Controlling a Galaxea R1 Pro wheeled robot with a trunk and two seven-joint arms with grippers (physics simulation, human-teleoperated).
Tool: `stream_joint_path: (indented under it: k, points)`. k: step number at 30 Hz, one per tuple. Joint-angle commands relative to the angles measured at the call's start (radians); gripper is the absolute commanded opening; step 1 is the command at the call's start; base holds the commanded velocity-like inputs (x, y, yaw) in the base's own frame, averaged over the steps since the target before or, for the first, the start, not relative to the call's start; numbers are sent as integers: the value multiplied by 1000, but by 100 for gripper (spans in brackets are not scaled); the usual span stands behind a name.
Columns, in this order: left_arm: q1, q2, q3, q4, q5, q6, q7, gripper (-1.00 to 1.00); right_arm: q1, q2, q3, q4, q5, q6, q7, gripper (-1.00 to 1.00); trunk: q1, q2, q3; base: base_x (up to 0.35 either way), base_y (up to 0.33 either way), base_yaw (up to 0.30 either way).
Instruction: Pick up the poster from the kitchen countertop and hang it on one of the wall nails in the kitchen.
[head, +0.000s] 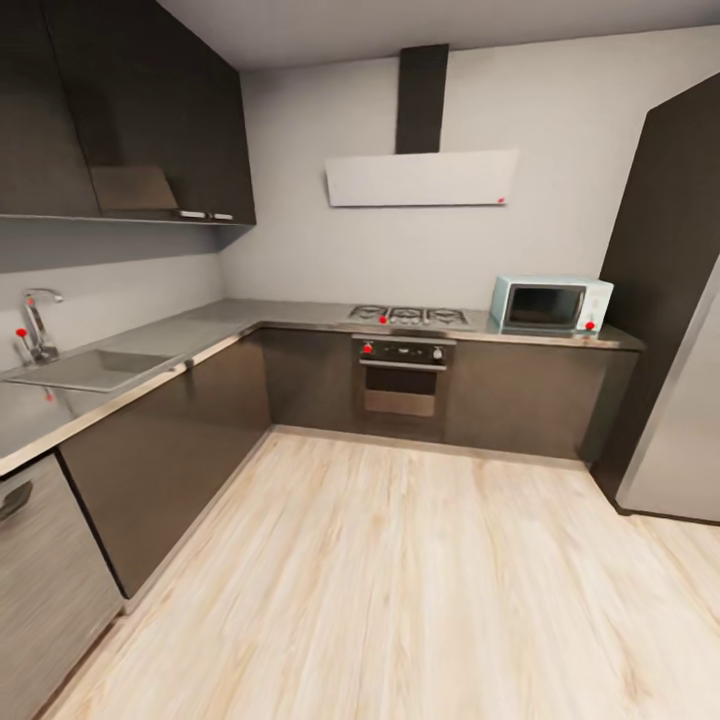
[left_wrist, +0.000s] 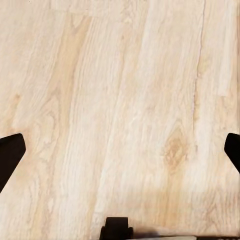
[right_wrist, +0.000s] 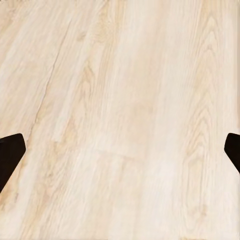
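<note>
The left jaws (left_wrist: 120, 150) stand wide apart, their two dark tips at opposite edges of the left wrist view with nothing between them but pale wood-grain floor (left_wrist: 125, 100) below. The right jaws (right_wrist: 120, 147) stand just as far apart, also empty, over the same light planks.

Farther out, the head view takes in an L-shaped kitchen. The grey desk (head: 200, 335) runs along the left wall and turns along the far wall, over dark brown-grey cabinets (head: 190, 440). An inset grey sink (head: 95, 370) sits in the left run, with a chrome tap (head: 38, 325) behind it against the wall. On the far run a gas hob (head: 408, 316) lies flush in the desk above a built-in oven (head: 402, 385) with silver knobs. To the right of the hob a pale blue microwave (head: 550, 304) stands on the desk near its end. Above the hob a white slanted extractor hood (head: 420, 178) hangs on the wall under a dark chimney. Dark wall cupboards (head: 130, 110) hang over the left run. A tall dark unit (head: 665, 260) and a grey fridge (head: 685, 430) stand at the right. The poster cannot be made out anywhere on the desk from here.
</note>
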Motion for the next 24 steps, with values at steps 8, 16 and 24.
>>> stream_joint_path:
  k: [8, 16, 24]
  points:
    - [0, -1, 1, -2, 0, 0, 0, 100, -1, 0, 0, 2, 0, -5, -1, 100, 1, 0, -3, 275, -201, 93]
    - [0, 0, 1, -2, 0, 0, 0, 100, -1, 0, -1, 2, 0, -7, -4, 100, 1, 0, -7, 276, -212, 245]
    - [0, 0, 1, -2, 0, 0, 0, 100, -1, 1, -1, 2, 0, -7, -6, 100, 1, 0, -10, 276, -217, 273]
